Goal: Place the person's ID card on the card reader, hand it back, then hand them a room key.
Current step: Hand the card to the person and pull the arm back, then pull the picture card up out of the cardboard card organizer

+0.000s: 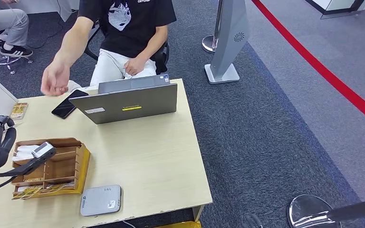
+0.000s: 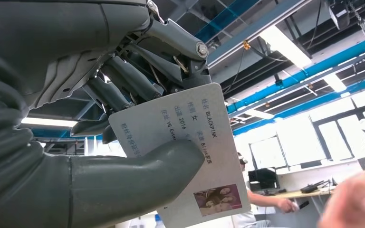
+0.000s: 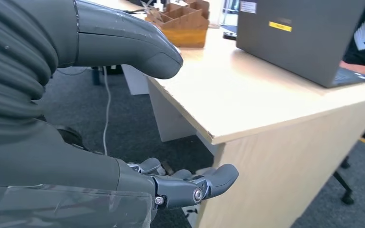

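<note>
One ID card point(image 2: 190, 156): white, printed text, small photo | left hand point(image 2: 123, 118) fingers clamped on it | right hand point(image 3: 123, 118) fingers apart

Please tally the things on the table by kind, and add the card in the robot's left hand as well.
Laptop: 1
Phone: 1
Wooden organizer: 1
Card reader: 1
ID card, pinched in the left hand: 1
Small printed item near the table's far left edge: 1
Total: 6

Pale matt wood-look table point(image 1: 157, 156); rough brown wooden organizer point(image 1: 71, 164); glossy ID card point(image 2: 190, 142) (plastic, seemingly) in the left hand point(image 2: 123, 118), matt grey.
</note>
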`<state>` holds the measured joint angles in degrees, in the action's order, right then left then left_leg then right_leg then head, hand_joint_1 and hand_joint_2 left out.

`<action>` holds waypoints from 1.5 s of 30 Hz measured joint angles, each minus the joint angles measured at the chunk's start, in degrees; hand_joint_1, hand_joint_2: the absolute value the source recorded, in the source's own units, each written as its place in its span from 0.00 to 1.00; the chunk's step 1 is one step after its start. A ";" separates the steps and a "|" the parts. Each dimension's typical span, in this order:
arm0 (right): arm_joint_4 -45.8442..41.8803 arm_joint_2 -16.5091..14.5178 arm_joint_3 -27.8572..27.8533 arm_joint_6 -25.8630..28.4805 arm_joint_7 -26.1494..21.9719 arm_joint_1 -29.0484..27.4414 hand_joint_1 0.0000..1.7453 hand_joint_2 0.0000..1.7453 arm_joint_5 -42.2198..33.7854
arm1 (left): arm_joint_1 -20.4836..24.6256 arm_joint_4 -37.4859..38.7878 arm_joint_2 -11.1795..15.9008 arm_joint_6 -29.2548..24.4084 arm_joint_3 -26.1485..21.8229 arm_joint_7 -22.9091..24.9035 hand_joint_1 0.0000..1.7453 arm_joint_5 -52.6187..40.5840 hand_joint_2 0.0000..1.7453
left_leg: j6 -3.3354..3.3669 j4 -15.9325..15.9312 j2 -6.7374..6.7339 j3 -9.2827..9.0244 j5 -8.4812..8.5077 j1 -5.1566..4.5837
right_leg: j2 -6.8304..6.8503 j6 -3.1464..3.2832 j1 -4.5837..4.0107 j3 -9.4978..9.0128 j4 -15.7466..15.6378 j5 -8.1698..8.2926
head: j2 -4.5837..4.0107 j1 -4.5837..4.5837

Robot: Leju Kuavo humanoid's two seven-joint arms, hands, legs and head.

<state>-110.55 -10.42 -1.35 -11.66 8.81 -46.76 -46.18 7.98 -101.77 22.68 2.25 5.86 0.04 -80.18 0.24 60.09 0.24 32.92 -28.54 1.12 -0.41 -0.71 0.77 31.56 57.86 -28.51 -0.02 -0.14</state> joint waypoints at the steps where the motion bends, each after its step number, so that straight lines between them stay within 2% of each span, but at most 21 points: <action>1: -0.01 0.68 0.74 0.56 -0.61 -0.07 0.00 1.00 -0.39 | -0.07 0.22 0.04 -0.15 -0.15 -0.01 1.00 0.02 1.00 | 0.00 0.00 0.01 0.00 0.00 0.00 | 0.01 0.00 0.00 0.00 0.00 0.00 | 0.00 0.00; 4: -0.35 3.33 3.25 4.16 -4.02 -0.05 0.00 1.00 -2.59 | -0.23 0.51 0.02 -0.62 -0.61 -0.06 1.00 0.19 1.00 | 0.00 0.00 0.00 0.01 0.00 0.01 | 0.00 0.00 0.00 0.00 0.00 0.00 | 0.00 0.01; 8: -1.36 8.37 8.07 9.84 -9.66 0.05 0.00 1.00 -5.41 | -1.05 0.44 -0.33 -1.81 -1.35 -0.70 0.99 0.98 1.00 | 0.00 0.00 -0.01 0.01 0.00 0.00 | 0.00 0.00 0.00 0.00 0.00 0.00 | 0.00 0.01; 11: -2.32 11.95 11.72 13.21 -13.02 0.26 0.00 1.00 -7.01 | -1.98 -0.11 -0.89 -2.58 -1.94 -1.31 0.56 1.64 1.00 | 0.00 0.00 0.00 0.01 0.00 0.00 | 0.00 0.00 0.00 0.00 0.00 0.00 | 0.00 0.01; 12: -2.61 13.02 12.79 14.10 -13.98 0.32 0.00 1.00 -7.46 | -2.36 -0.37 -1.15 -2.78 -2.11 -1.50 0.33 1.90 1.00 | 0.00 0.00 -0.01 0.01 0.00 0.00 | 0.00 0.00 0.00 0.00 0.00 0.00 | 0.00 0.01; 15: -3.26 15.80 15.60 15.85 -16.16 0.43 0.00 1.00 -8.21 | -3.61 -1.16 -2.02 -3.46 -2.58 -1.95 0.01 2.56 1.00 | 0.01 0.00 -0.01 0.01 -0.01 0.00 | 0.00 0.00 0.00 0.01 0.00 0.00 | 0.00 0.01; 21: -4.52 19.64 19.81 19.45 -19.74 0.93 0.00 1.00 -10.34 | -6.67 -3.86 -4.42 -5.45 -4.03 -2.97 0.00 4.66 1.00 | 0.01 0.00 -0.01 0.03 -0.02 0.00 | -0.01 -0.01 0.00 0.02 0.00 -0.01 | 0.00 0.01; 27: -7.29 21.51 22.27 22.11 -22.16 0.64 0.00 1.00 -13.81 | -13.72 -9.55 -8.20 -8.22 -6.40 -5.80 0.00 7.68 1.00 | 0.02 0.00 -0.03 0.03 -0.06 -0.01 | -0.02 -0.03 0.01 0.04 -0.02 -0.03 | 0.00 0.01; 30: -9.86 21.92 22.49 24.07 -22.44 -0.64 0.00 1.00 -12.27 | -17.99 -11.82 -10.02 -9.24 -7.22 -7.71 0.00 8.68 1.00 | 0.00 0.00 -0.04 0.02 -0.09 -0.01 | -0.04 -0.03 0.01 0.04 -0.02 -0.04 | 0.00 0.01; 33: -11.23 20.82 21.67 22.11 -19.71 -2.31 0.00 1.00 -10.44 | -22.74 -13.28 -12.11 -10.11 -7.88 -9.88 0.00 9.84 1.00 | -0.02 0.00 -0.07 0.01 -0.13 -0.01 | -0.08 -0.04 0.01 0.10 -0.03 -0.08 | 0.00 0.01; 36: -11.46 17.41 19.20 16.35 -14.67 -3.30 0.00 1.00 -6.79 | -26.78 -13.75 -14.02 -10.09 -8.21 -11.47 0.00 10.99 1.00 | -0.02 0.00 -0.06 0.01 -0.18 0.00 | -0.07 -0.04 0.00 0.15 -0.04 -0.14 | 0.00 0.01; 38: -11.14 13.98 16.72 11.39 -10.49 -3.56 0.00 1.00 -3.77 | -29.01 -13.76 -15.41 -9.86 -8.32 -12.28 0.00 11.16 1.00 | -0.03 -0.01 -0.06 0.01 -0.20 0.01 | -0.07 0.00 -0.01 0.15 -0.04 -0.17 | 0.00 0.00; 42: -9.30 4.50 9.34 0.60 -1.46 -3.49 0.00 1.00 3.17 | -33.12 -13.38 -17.98 -9.68 -8.32 -12.44 0.00 7.80 1.00 | -0.04 -0.02 -0.05 0.00 -0.20 0.03 | -0.06 0.04 -0.02 0.13 -0.04 -0.20 | 0.00 0.00; 45: -7.71 -1.07 4.04 -4.18 2.86 -3.07 0.00 1.00 2.55 | -34.69 -11.75 -18.38 -10.13 -8.23 -10.74 0.00 4.30 1.00 | -0.04 -0.02 -0.03 0.00 -0.19 0.05 | -0.04 0.05 -0.03 0.12 -0.03 -0.20 | 0.00 0.00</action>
<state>-118.26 -11.49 2.69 -15.84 11.67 -49.83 -43.64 -26.71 -113.52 4.31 -7.88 -2.37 -10.70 -75.89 0.20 60.07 0.21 32.92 -28.74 1.16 -0.45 -0.66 0.75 31.68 57.82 -28.71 -0.02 -0.14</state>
